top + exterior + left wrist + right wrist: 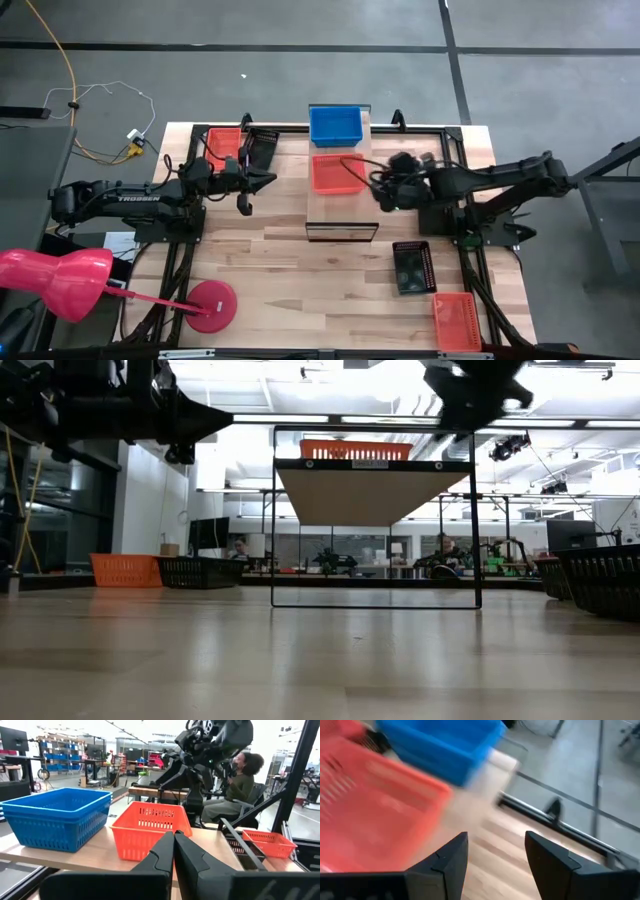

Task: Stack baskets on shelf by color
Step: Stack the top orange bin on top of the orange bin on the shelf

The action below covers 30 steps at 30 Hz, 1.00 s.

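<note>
1. Wooden planks make up the table (260,260), which stands on a grey floor with dark seams; beyond it the low view shows a large workshop with ceiling lights.
2. On the narrow light-wood shelf on its thin black metal frame (342,212) sit a stack of blue rectangular plastic mesh baskets (335,124) at the far end and a red-orange plastic mesh basket (338,173) just beside it, nearer the middle. The shelf's near part is bare.
3. The right gripper (380,196) hovers just beside the red-orange basket's right edge, its fingers (451,860) spread apart and holding nothing.
4. The left gripper (244,207) hangs over the table left of the shelf, well apart from it, its fingers (165,855) pressed together and empty.
5. A second red-orange mesh basket (224,141) and a black mesh basket (263,146) sit side by side at the table's far left corner.
6. Another black mesh basket (412,267) lies on the right side of the table, and a third red-orange mesh basket (457,320) sits at the near right corner.
7. A pink desk lamp with a round base (211,305) stands at the near left edge.
8. A seated person in a dark green top (239,787) shows behind the right arm in the left wrist view.
</note>
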Each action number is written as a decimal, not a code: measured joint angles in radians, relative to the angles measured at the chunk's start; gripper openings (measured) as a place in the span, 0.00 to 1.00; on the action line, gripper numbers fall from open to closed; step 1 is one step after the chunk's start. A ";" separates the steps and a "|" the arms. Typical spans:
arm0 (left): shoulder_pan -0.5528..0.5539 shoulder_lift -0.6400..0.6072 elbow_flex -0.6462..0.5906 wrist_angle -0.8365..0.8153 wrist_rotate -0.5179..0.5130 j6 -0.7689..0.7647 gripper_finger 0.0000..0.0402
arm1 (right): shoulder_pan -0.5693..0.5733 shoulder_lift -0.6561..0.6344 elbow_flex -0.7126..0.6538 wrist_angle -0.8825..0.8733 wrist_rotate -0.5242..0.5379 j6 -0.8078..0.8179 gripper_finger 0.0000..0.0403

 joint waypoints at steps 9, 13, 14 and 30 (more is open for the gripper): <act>0.001 0.000 0.000 -0.001 -0.044 0.084 0.00 | 0.088 -0.227 -0.254 -0.111 0.000 0.185 0.43; 0.001 0.000 0.001 0.032 -0.140 0.150 0.00 | 0.078 -0.359 -0.430 0.146 0.022 0.038 0.41; 0.001 0.000 0.005 0.031 -0.154 0.168 0.00 | 0.070 -0.392 -0.471 0.229 0.021 -0.020 0.40; 0.006 0.061 0.517 -1.127 -0.412 0.199 0.30 | -0.208 -0.659 -0.854 1.338 -0.467 -0.784 0.40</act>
